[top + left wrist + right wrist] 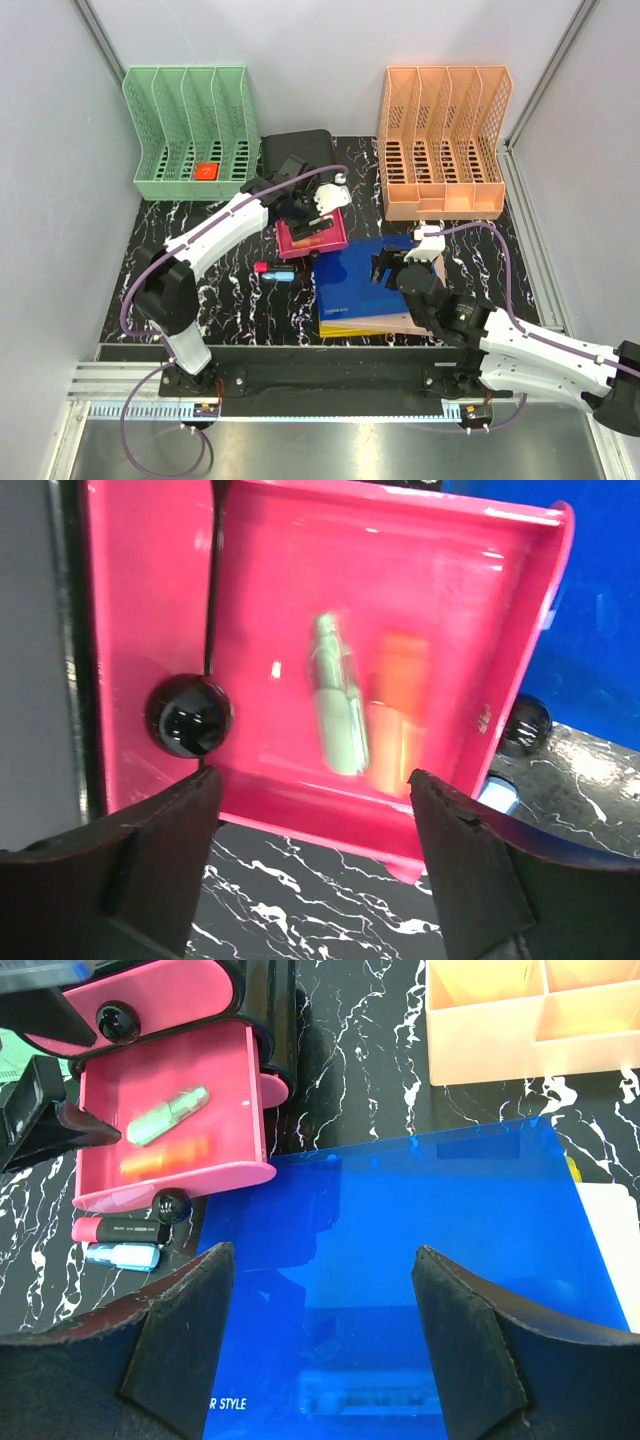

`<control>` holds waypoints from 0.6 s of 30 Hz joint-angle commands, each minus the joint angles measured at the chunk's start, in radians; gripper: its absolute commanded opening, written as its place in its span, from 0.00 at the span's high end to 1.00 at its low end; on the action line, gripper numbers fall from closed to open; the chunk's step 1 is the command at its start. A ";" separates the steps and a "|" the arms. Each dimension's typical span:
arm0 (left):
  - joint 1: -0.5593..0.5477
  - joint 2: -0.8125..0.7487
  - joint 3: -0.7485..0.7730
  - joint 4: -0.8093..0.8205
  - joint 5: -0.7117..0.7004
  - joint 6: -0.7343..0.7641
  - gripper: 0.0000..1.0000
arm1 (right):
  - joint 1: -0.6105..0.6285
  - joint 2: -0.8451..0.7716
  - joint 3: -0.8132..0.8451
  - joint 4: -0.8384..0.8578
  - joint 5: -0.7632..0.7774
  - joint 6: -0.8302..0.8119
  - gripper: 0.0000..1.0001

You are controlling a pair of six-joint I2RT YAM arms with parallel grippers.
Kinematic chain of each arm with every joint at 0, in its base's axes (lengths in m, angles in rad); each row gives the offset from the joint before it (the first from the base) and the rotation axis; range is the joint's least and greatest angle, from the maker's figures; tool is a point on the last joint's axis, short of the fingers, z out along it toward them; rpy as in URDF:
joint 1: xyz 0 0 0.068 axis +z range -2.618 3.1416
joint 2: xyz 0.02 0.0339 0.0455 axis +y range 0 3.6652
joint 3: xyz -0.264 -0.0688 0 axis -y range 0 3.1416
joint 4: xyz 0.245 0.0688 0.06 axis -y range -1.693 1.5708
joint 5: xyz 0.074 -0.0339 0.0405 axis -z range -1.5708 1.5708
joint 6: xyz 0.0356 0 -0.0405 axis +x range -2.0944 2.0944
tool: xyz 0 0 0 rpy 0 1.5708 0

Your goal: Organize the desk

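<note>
The counter [230, 300] stretches left to right just beyond the arm bases, with a green rack [190, 130] and an orange rack [445, 140] at its far side. The left pincer [312, 780] gapes empty over the pink drawer [420, 630]. The right pincer [325, 1260] stands wide and empty above the blue folder [430, 1230].

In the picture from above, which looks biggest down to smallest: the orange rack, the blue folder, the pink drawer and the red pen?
1. orange rack
2. blue folder
3. pink drawer
4. red pen
The orange rack stands tall, so it is nearer the camera. That may make it look bigger than it really is.
</note>
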 commanded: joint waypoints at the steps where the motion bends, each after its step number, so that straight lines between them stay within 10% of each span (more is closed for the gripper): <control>1: 0.001 -0.055 0.067 0.038 -0.005 -0.015 0.17 | 0.007 -0.009 0.001 0.023 0.047 0.016 0.20; 10: 0.085 -0.135 0.251 0.145 0.005 -0.140 0.08 | 0.007 0.025 -0.009 0.037 0.016 0.030 0.20; 18: 0.193 0.142 0.493 0.161 -0.110 -0.227 0.06 | 0.005 0.135 0.005 0.106 -0.082 0.035 0.20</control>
